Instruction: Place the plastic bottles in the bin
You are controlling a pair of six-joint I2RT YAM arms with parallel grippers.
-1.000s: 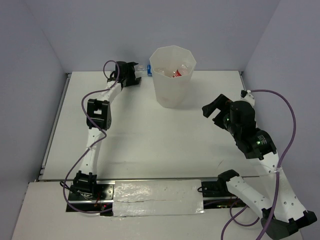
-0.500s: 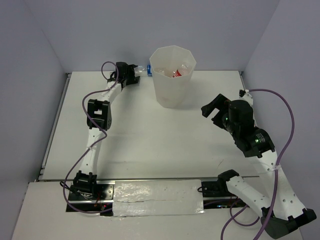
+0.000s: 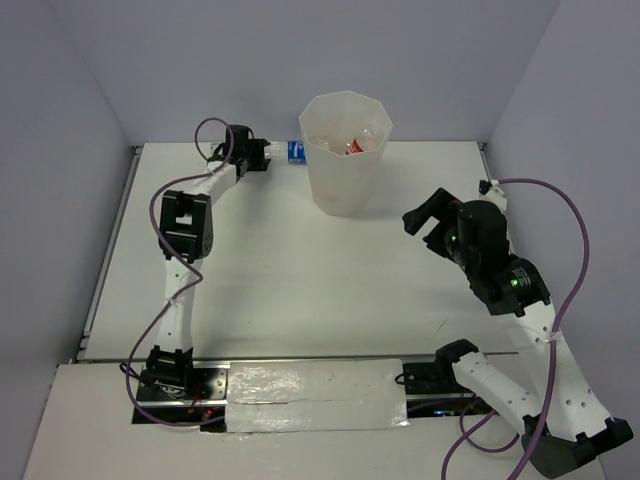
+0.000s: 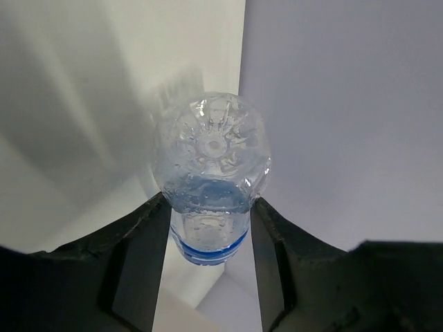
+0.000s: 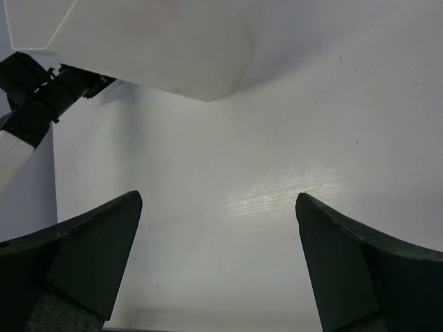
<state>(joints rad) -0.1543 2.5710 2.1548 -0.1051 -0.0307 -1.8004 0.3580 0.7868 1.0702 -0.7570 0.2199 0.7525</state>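
Some bottles (image 3: 354, 144) in bin (image 3: 345, 188), one red-labelled

The black-and-white jointed left arm (image 3: 185, 225) reaches far forward, elbow raised. Its black two-finger left gripper (image 3: 266, 156) is clamped on a small clear plastic bottle with a blue label (image 4: 211, 162). The right arm (image 3: 500, 275) bends inward, and its right gripper (image 3: 426, 224) hangs empty with jaws spread wide.

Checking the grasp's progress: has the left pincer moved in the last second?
Yes. The left pincer has closed on the blue-labelled bottle and drawn back slightly leftward, away from the bin, which has stayed put.
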